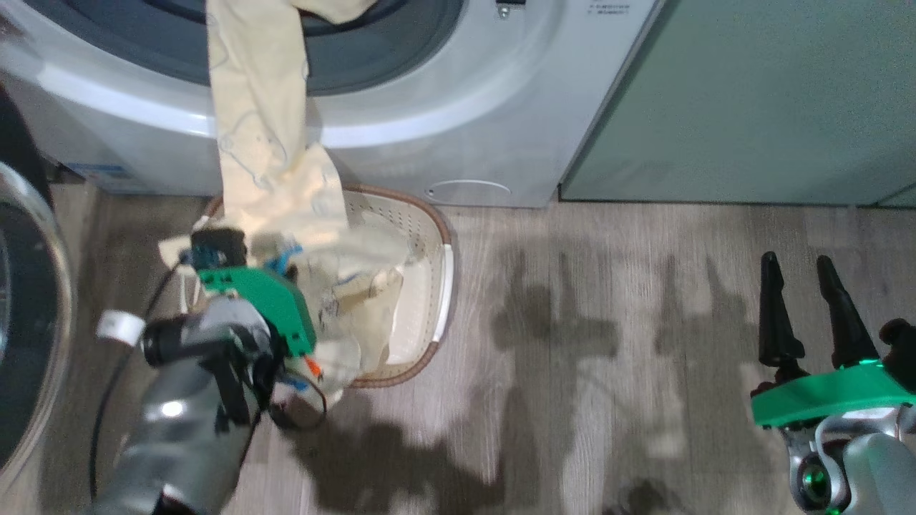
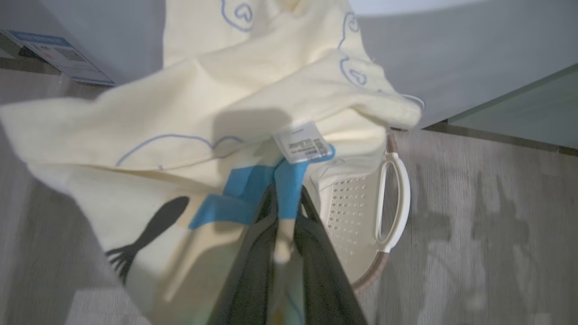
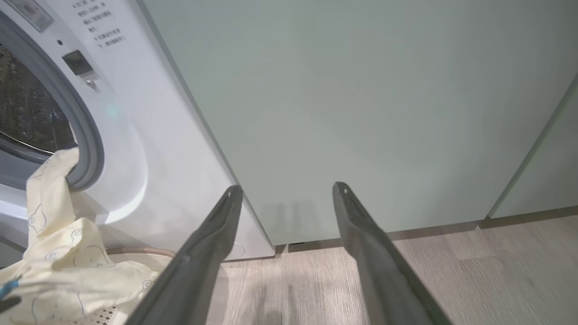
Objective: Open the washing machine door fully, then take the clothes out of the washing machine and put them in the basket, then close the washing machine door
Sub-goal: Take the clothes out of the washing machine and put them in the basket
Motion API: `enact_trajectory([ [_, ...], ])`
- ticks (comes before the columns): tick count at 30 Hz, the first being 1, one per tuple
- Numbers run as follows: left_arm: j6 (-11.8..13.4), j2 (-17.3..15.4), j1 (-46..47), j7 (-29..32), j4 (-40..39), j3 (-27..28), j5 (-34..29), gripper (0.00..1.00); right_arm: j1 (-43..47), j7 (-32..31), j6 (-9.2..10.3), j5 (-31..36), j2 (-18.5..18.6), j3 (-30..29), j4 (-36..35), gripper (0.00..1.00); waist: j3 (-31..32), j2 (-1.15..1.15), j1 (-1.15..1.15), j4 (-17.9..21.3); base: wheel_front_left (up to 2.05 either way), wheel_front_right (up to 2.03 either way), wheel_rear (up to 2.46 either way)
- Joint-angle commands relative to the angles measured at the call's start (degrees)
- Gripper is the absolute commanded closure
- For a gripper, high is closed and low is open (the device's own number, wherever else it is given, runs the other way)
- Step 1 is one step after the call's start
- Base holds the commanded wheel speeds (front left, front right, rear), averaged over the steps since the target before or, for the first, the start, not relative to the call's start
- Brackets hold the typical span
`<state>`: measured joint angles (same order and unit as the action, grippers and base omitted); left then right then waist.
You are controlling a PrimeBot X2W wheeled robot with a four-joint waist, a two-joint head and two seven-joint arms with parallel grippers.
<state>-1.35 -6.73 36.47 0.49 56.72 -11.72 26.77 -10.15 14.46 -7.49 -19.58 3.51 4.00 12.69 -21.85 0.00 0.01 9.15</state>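
Note:
Pale yellow clothes (image 1: pixel 261 129) hang out of the white washing machine (image 1: pixel 465 129) in a long strip that reaches down into the cream basket (image 1: pixel 438 286) on the floor in front of it. My left gripper (image 1: pixel 229 247) is over the basket's left side, shut on the clothes (image 2: pixel 189 122) where a blue piece (image 2: pixel 253 185) and a white label meet. The washing machine door (image 1: pixel 28 315) stands swung open at the far left. My right gripper (image 1: pixel 798 275) hangs open over the bare floor at the right, with nothing between its fingers (image 3: pixel 216 234).
Sage-green cabinets (image 1: pixel 751 100) stand to the right of the washer, down to the wood-look floor (image 1: pixel 608 357). A blue-white sticker (image 2: pixel 61 54) is low on the washer's front. The grey rubber ring (image 3: pixel 86 131) and steel drum (image 3: pixel 27 104) show in the right wrist view.

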Motion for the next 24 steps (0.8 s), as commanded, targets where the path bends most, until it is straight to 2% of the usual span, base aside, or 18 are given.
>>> enact_trajectory([
  [1, -0.1, -2.3, 3.7, -1.9, 0.4, 1.9, 0.4, 1.0, -1.4, 0.5, 0.0, 0.4, 1.0, 1.2, -1.8, 0.0, -1.4, 0.0, -0.01, 0.8, 0.0, 0.0, 0.0],
  [6, -0.8, -3.0, 7.8, -5.1, 4.4, 2.1, 0.4, 1.0, -2.1, 0.5, 0.0, 0.4, 0.8, 1.3, -2.1, 0.0, -3.2, 0.0, -0.01, 1.9, 0.0, 0.0, 0.0],
  [13, -3.4, -3.7, 12.7, -9.0, 11.0, 0.0, -1.0, 1.0, -3.7, 0.5, 0.0, 0.3, 0.5, 1.6, -2.6, 0.0, -7.0, 0.0, -0.01, 3.5, 0.0, 0.0, 0.0],
  [18, -5.2, -3.4, 13.8, -6.4, 15.3, -2.0, -1.1, 1.0, -5.1, 0.5, 0.0, 0.3, 0.3, 1.7, -2.7, 0.0, -9.9, 0.0, -0.01, 4.7, 0.0, 0.0, 0.0],
  [24, -5.8, -3.8, 12.9, -3.8, 16.6, -3.3, -0.8, 1.0, -6.1, 0.5, 0.0, 0.2, 0.1, 1.5, -2.9, 0.0, -11.9, 0.0, -0.01, 5.6, 0.0, 0.0, 0.0],
])
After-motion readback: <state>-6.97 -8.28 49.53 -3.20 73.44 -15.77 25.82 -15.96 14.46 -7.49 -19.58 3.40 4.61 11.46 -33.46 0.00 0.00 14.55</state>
